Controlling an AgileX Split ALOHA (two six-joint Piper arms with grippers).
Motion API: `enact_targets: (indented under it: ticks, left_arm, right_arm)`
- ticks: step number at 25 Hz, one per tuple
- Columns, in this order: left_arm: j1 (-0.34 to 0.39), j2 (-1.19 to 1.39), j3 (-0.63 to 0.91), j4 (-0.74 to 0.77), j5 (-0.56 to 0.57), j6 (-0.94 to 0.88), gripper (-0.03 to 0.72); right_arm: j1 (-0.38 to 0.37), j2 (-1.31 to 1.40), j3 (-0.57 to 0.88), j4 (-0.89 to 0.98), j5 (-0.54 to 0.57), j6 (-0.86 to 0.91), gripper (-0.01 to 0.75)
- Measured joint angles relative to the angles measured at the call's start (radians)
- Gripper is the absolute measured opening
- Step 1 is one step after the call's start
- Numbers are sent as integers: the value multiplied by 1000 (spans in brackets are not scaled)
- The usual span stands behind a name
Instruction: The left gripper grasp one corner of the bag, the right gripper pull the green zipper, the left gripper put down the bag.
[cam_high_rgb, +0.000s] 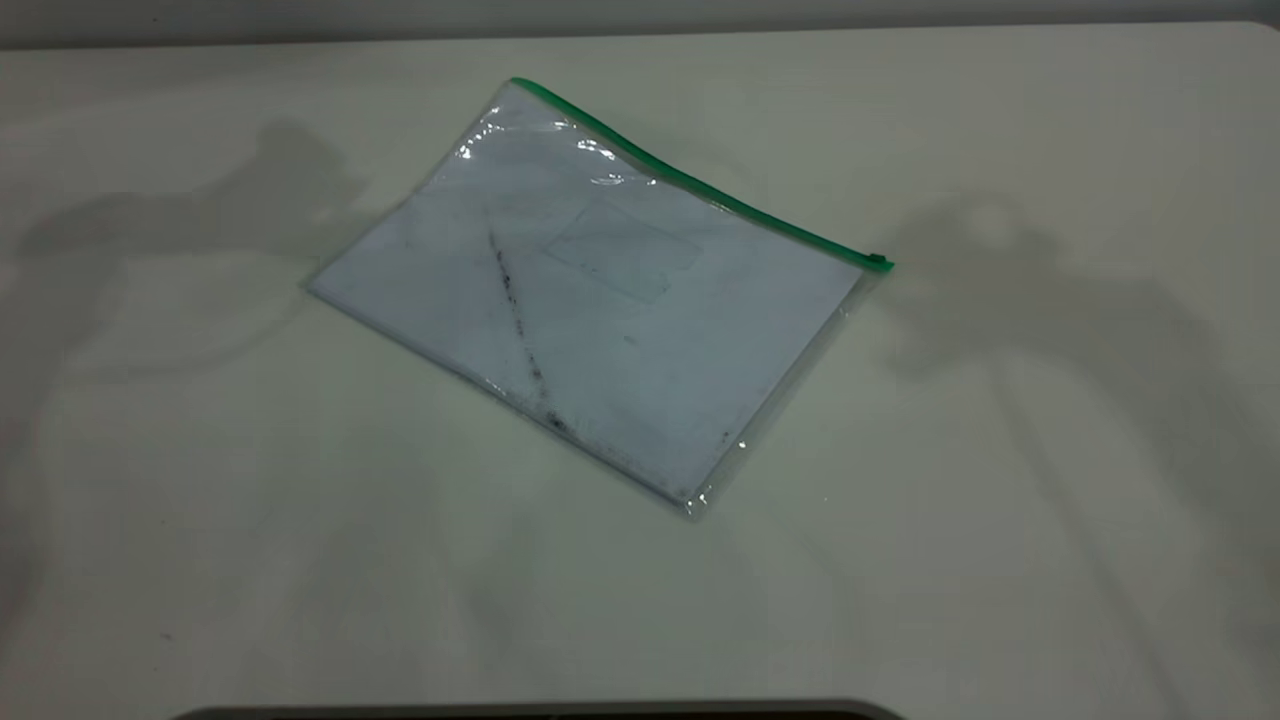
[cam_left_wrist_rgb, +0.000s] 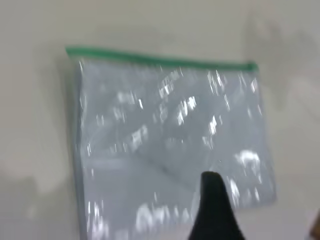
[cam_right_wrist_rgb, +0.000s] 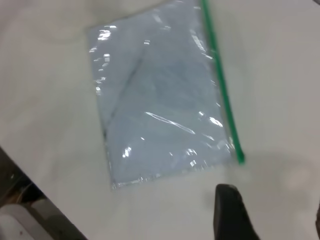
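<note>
Exterior view: a flat clear plastic bag (cam_high_rgb: 600, 300) holding white paper lies askew on the pale table (cam_high_rgb: 1000, 550), its thin green zipper (cam_high_rgb: 700, 185) along the far edge, slider at the right end; neither gripper appears.

Left wrist view: one dark fingertip (cam_left_wrist_rgb: 215, 210) of the left gripper hangs above the bag; jaw state indeterminate.

Right wrist view: one dark fingertip (cam_right_wrist_rgb: 231, 212) of the right gripper sits beside the zipper's end, apart from it; jaw state indeterminate.

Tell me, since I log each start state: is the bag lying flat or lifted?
Flat: the bag lies spread on the table, no gripper touching it.
</note>
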Motion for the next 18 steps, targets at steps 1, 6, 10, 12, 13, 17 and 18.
enact_targets:
  ticks: [1, 6, 10, 12, 13, 17, 18]
  left_arm:
    - [-1, -46, 0, 39, 0, -33, 550]
    - [-5, -243, 0, 261, 0, -234, 527]
    - [-5, -402, 9, 381, 0, -376, 522]
    - [-5, -494, 57, 412, 0, -416, 522]
    - [-5, -534, 98, 421, 0, -431, 522]
    - [-5, -717, 322, 429, 0, -450, 522]
    - [-5, -763, 393, 431, 0, -451, 522]
  right_arm:
    - [0, -33, 19, -19, 0, 39, 442]
    - [0, -221, 217, -142, 0, 184, 442]
    - [0, -402, 462, -229, 0, 261, 440]
    - [0, -485, 589, -254, 0, 291, 440]
    - [0, -529, 658, -269, 0, 307, 440]
    - [0, -691, 907, -304, -9, 376, 440]
    - [0, -725, 965, -308, -25, 392, 440]
